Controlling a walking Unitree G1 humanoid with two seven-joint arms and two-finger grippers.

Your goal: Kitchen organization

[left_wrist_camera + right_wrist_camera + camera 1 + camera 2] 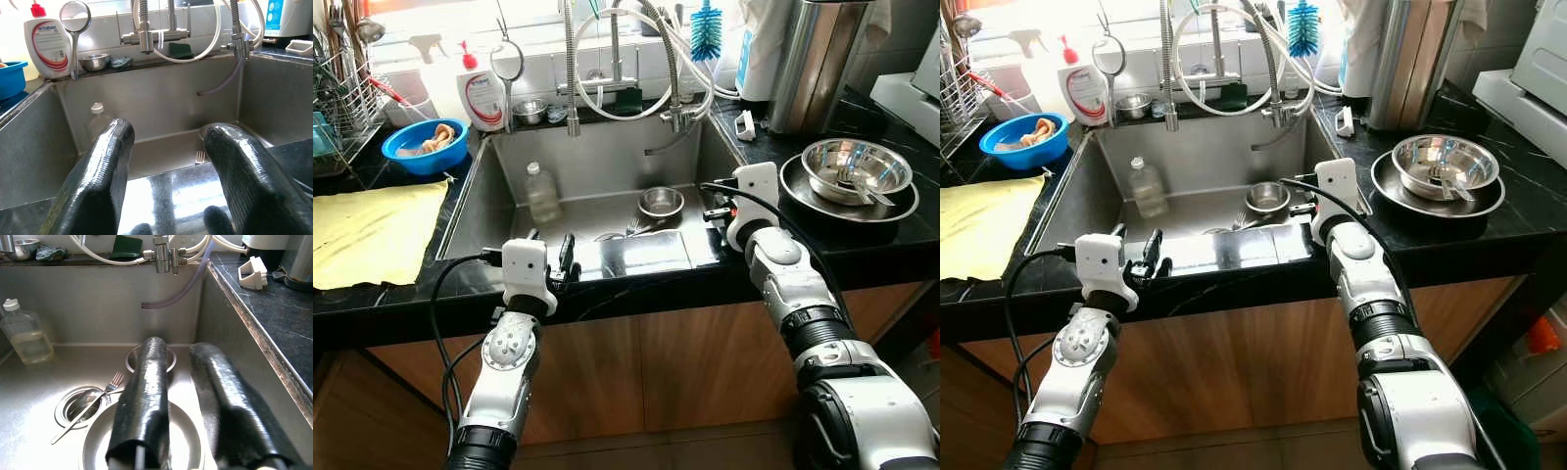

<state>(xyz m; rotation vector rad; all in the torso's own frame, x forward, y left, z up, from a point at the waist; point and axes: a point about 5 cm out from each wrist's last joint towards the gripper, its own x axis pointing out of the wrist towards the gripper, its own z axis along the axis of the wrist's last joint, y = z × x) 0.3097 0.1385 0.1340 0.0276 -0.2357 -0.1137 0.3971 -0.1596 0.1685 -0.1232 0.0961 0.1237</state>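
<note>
Fork (88, 406) lies across the sink drain, tines toward the small bowl (149, 357); both end effectors open, empty.

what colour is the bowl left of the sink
Blue; the bowl shows best in the left eye view.

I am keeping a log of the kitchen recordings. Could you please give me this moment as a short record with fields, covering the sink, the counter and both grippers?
sink contents: clear bottle, small steel bowl, fork across the drain, larger steel bowl
left counter: yellow cloth, blue bowl
right counter: steel bowl stacked on a steel plate
left gripper: open, at the sink's front edge
right gripper: slightly open, over the sink's right side, holding nothing
</note>
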